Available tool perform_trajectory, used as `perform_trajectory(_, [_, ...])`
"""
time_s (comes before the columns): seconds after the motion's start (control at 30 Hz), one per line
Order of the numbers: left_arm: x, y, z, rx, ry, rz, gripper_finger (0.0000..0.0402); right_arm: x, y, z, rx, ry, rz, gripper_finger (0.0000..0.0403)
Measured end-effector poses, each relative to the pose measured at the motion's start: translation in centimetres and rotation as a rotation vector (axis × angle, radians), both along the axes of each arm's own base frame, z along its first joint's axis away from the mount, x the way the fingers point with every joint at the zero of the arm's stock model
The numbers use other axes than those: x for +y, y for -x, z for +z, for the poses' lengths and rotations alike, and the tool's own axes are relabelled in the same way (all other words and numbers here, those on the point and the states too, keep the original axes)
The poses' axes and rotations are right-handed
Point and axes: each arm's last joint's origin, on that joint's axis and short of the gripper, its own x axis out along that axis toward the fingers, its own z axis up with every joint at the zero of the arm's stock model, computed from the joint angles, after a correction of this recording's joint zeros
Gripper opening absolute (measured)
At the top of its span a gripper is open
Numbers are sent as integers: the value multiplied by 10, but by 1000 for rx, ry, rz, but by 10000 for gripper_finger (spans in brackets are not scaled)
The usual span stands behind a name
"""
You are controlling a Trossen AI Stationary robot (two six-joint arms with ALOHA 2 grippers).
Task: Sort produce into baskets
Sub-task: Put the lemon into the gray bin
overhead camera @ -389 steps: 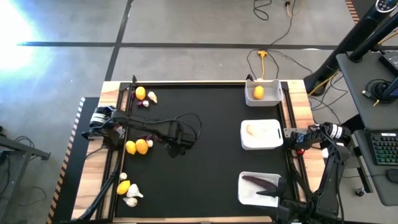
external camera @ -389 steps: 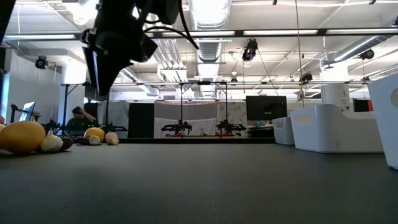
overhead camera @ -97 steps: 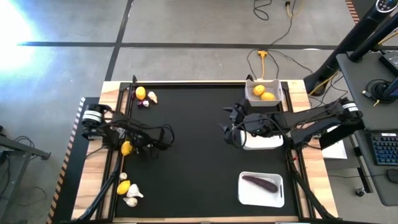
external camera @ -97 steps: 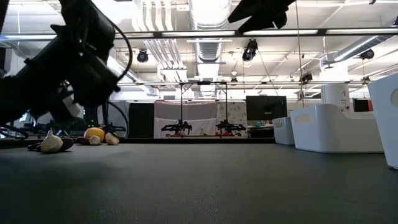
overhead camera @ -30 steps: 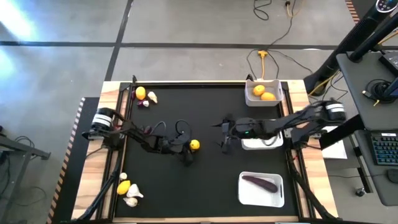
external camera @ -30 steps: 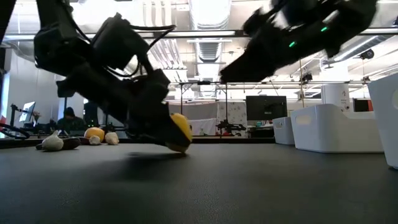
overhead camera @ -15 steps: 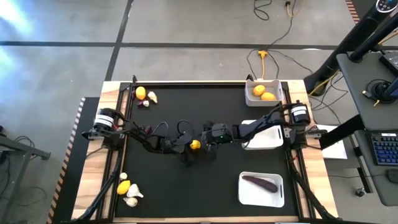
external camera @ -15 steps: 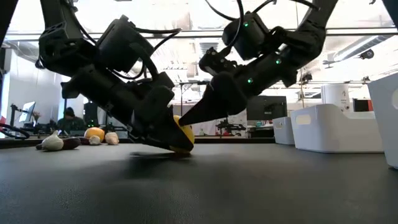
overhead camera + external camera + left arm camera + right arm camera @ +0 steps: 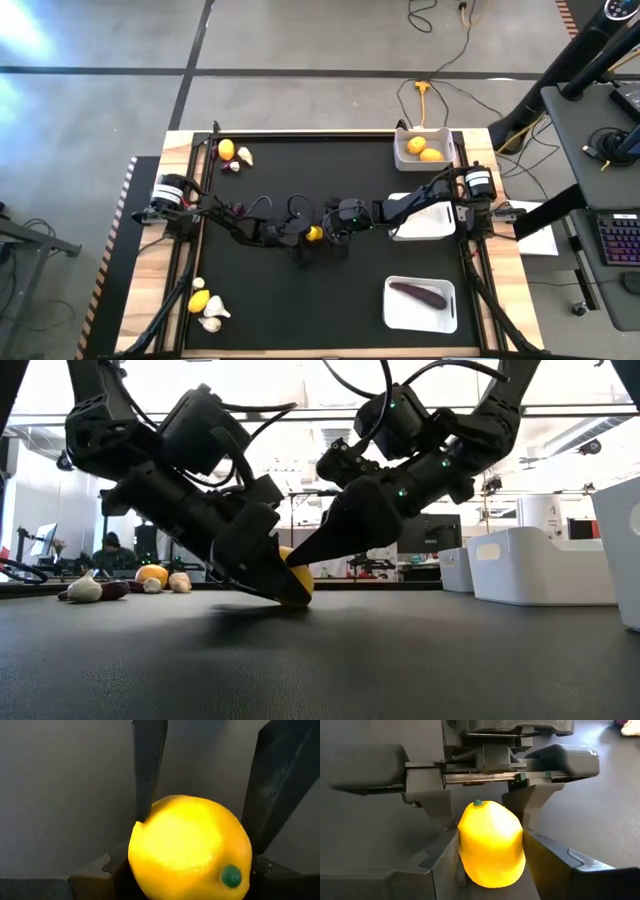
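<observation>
A bright yellow mango (image 9: 190, 847) fills the lower middle of the left wrist view, its small green stem nub facing the camera. The left gripper (image 9: 187, 870) clasps it between two dark fingers (image 9: 92, 875). Beyond it, the right gripper's fingers (image 9: 150, 765) flank the mango, above a dark table mat (image 9: 65, 795).

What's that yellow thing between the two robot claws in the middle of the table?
A mango. The high view shows it between the left gripper and right gripper; both wrist views show fingers on either side.

Yellow mango (image 9: 491, 844), green stem tip; black table (image 9: 340, 300); white baskets (image 9: 420, 305).
</observation>
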Motion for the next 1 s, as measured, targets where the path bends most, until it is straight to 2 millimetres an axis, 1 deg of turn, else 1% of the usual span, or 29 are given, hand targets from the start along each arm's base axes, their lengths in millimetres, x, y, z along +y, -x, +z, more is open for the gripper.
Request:
perform_trajectory(0.27, [-1,-3,2,9,-37,-25,181,1,-6,-12,10,6,19,214])
perform_trajectory(0.67, [-2,-3,3,-3,-38,-29,191,1,-6,-13,17,7,18,217])
perform_trajectory(0.77, [-2,-2,2,4,-18,-16,205,1,-6,-14,17,7,18,217])
perform_trajectory(1.0, [-2,-2,2,27,-1,-28,263,1,-7,-13,12,11,11,221])
